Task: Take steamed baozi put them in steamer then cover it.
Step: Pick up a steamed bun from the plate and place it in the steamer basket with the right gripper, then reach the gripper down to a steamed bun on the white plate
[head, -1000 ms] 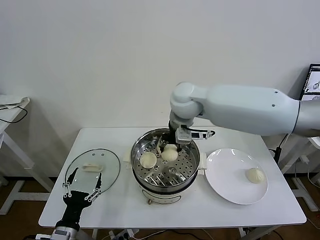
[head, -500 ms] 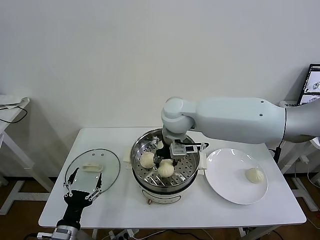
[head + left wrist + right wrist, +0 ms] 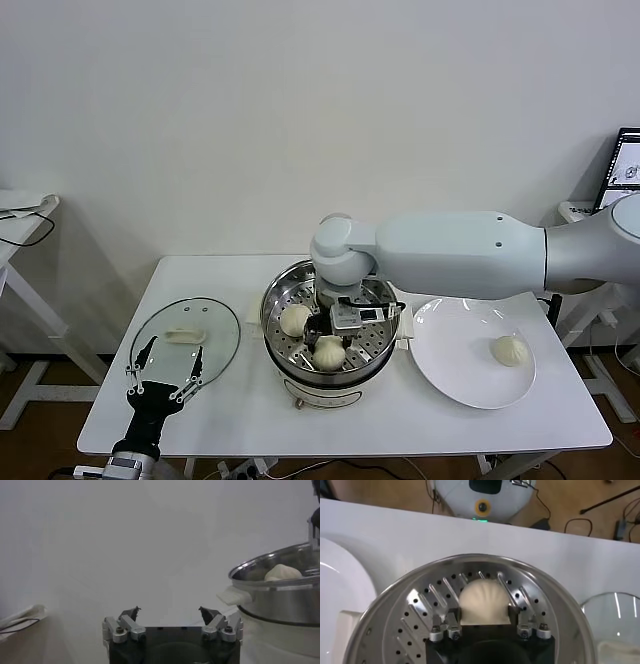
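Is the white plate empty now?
No, one baozi still lies on the white plate to the right of the steamer in the head view.

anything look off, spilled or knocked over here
Nothing stands out. The steamer sits upright with buns on its tray, one baozi waits on the plate, and the cover lies flat on the table.
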You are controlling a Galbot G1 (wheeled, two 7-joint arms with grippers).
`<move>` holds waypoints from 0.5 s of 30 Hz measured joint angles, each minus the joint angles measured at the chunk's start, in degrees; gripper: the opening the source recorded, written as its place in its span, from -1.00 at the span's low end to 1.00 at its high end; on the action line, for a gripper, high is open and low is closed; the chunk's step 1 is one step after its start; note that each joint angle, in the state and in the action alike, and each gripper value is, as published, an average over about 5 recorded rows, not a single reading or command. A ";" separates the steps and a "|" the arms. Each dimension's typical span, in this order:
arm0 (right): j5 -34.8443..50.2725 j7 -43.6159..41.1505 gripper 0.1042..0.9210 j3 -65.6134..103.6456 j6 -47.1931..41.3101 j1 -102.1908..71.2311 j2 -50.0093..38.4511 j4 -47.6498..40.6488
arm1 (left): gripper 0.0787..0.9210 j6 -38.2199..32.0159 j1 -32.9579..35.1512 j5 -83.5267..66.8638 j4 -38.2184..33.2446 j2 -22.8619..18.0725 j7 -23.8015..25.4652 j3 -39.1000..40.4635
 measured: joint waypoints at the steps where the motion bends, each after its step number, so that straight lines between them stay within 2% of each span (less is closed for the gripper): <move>1: 0.02 -0.09 0.44 0.10 -0.12 -0.07 -0.04 -0.01 | 0.77 0.00 -0.03 0.00 0.00 -0.03 0.00 0.00; 6: 0.71 -0.77 0.73 0.83 -0.81 0.20 -0.95 0.30 | 0.77 -0.03 -0.07 0.00 0.26 -0.11 0.03 -0.04; 15: 5.56 -3.28 0.76 3.52 -3.12 3.21 -7.96 -0.34 | 0.77 -0.04 0.42 0.05 -0.33 -0.21 0.00 0.06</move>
